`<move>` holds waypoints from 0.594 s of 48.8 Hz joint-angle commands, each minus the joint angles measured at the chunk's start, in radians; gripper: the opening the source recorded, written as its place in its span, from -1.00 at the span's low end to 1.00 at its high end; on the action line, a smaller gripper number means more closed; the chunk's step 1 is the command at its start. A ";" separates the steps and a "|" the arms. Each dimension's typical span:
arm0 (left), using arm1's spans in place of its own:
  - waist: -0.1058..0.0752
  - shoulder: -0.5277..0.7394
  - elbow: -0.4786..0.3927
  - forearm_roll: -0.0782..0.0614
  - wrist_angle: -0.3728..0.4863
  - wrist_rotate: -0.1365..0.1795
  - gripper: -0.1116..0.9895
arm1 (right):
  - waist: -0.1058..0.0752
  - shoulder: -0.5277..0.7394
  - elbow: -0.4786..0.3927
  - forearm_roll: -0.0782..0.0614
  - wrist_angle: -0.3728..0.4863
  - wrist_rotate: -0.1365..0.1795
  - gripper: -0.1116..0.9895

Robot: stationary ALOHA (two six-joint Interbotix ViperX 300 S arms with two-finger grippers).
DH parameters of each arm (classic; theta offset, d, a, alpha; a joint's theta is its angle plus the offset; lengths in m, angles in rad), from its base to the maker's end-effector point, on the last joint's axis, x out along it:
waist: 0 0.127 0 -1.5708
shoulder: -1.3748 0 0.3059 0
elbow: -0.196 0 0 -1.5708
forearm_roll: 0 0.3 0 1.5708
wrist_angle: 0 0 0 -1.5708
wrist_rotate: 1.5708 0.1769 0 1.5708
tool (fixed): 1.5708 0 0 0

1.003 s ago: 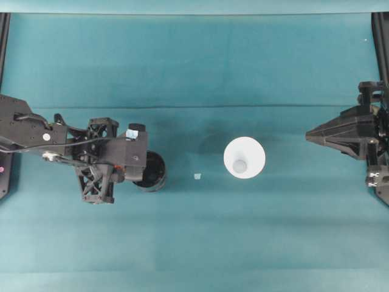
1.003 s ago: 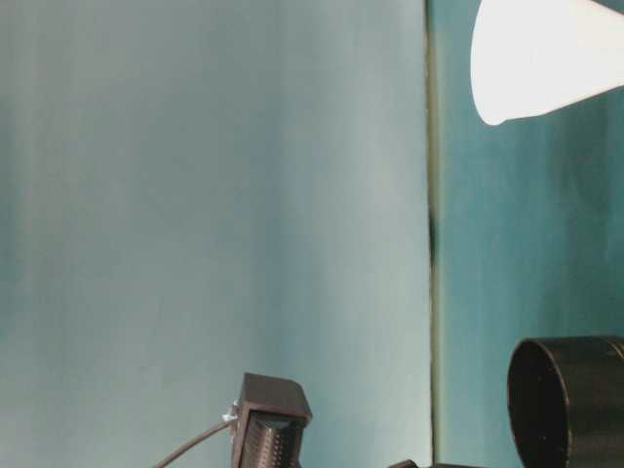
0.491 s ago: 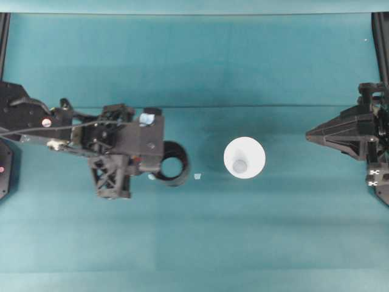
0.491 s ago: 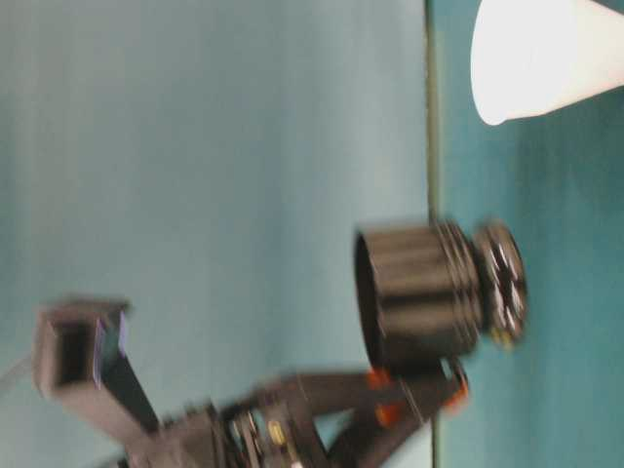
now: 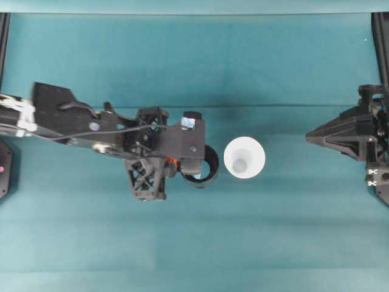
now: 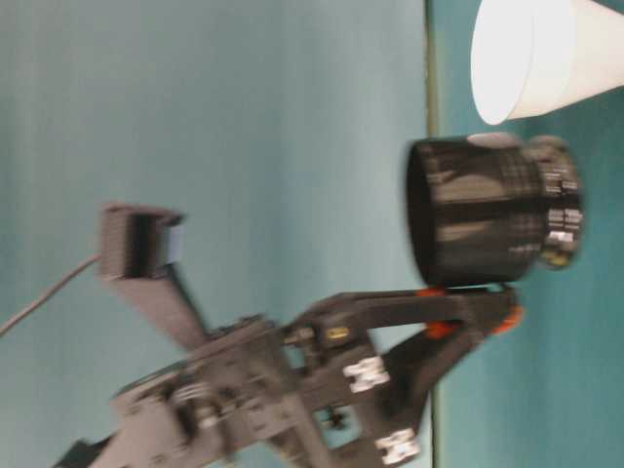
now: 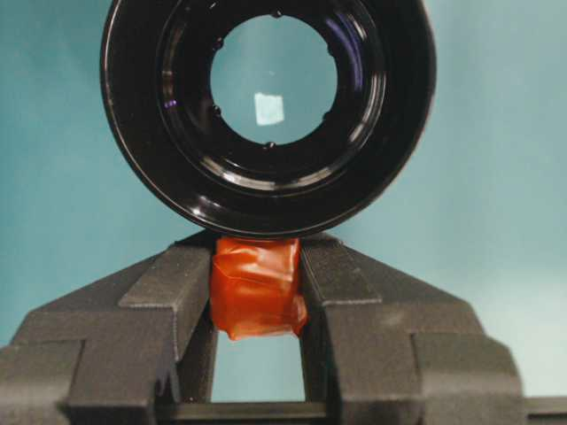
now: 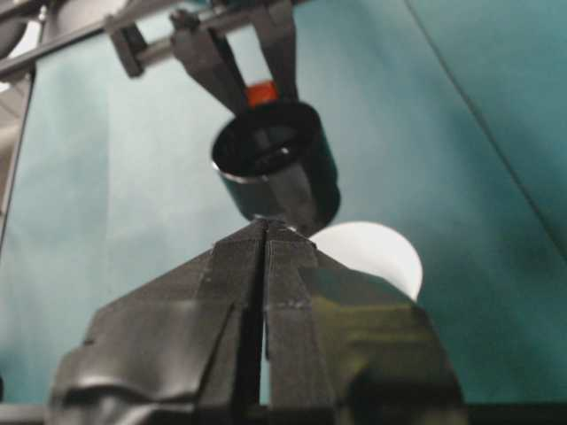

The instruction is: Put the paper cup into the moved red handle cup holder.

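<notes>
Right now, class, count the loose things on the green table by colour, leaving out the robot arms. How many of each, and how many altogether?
White: 1, the paper cup
Black with a red tab: 1, the cup holder
Total: 2

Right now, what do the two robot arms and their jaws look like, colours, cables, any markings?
Both arms are matte black. The left arm has an open lattice bracket, a thin cable running along its top, a small white dot, a white label near its base and a pale blue patch by the wrist camera. The left gripper has thick, blocky black jaws. The right gripper has wedge-shaped black jaws tapering to a point.
</notes>
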 commanded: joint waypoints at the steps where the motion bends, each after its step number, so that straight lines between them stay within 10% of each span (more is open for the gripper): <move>1: 0.011 0.017 -0.017 0.003 -0.026 0.000 -0.33 | -0.003 0.008 -0.008 0.002 0.000 0.009 -0.99; 29: 0.009 0.089 0.014 0.003 -0.094 -0.003 -0.34 | -0.003 0.006 -0.002 0.003 0.000 0.012 -0.99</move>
